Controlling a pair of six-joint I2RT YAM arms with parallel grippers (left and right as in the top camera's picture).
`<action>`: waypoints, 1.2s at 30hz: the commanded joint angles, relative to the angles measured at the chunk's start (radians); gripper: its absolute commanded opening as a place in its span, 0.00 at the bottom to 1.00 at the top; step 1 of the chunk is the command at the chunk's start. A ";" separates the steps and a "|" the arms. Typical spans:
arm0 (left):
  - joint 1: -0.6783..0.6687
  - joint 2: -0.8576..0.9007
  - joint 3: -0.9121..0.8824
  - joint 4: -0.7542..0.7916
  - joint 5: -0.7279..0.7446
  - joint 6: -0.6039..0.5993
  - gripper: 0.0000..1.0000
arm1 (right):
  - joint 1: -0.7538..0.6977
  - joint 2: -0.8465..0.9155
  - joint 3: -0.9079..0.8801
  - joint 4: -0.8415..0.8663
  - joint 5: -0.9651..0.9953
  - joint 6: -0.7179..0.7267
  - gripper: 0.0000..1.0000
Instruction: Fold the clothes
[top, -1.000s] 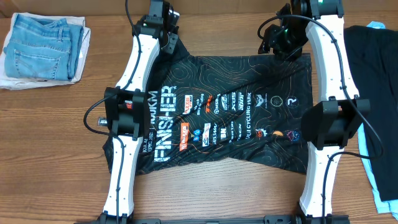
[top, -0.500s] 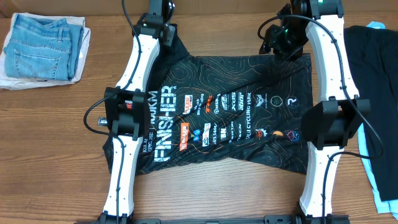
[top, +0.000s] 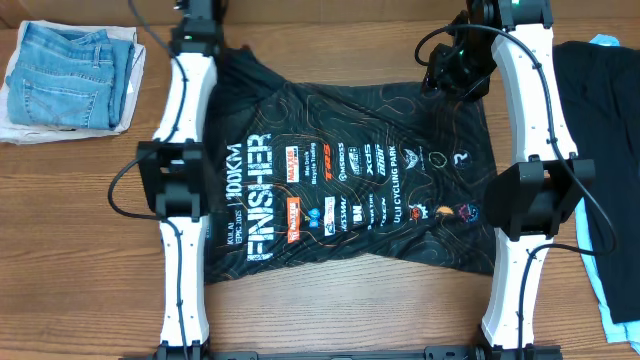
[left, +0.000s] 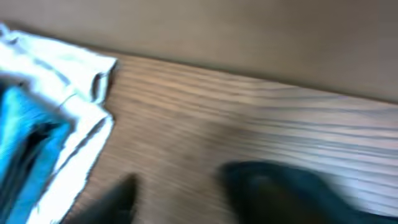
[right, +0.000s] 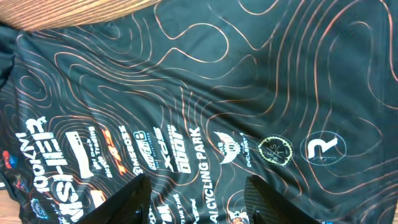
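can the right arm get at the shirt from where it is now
Probably yes: the right claw hangs open right over the shirt, with nothing visible between them.

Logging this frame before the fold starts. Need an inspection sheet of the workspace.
Surface: wooden table, bare wood showing around the shirt.
Job's things: black shirt spread out between the arms, print side up, creased, not yet folded.
Clutter: folded jeans on a white cloth at the far left; dark garment over a light-blue garment at the right edge.
Grippers: right gripper open above the shirt, holding nothing. Left gripper at the shirt's far left corner; its wrist view is too blurred to tell its state.
Cables: left cable loop and right cable loop, both outboard of the shirt.
Surroundings: plain beige backing behind the table; nothing else seen.
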 joint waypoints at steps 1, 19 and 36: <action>0.000 0.008 0.027 -0.030 -0.032 -0.029 1.00 | -0.001 -0.012 0.021 -0.001 0.002 0.003 0.53; -0.093 -0.286 0.318 -0.714 0.105 -0.196 1.00 | 0.019 -0.088 0.029 -0.058 0.003 0.106 0.48; -0.097 -0.678 0.306 -1.045 0.401 -0.208 1.00 | 0.040 -0.612 -0.117 -0.069 -0.029 0.101 1.00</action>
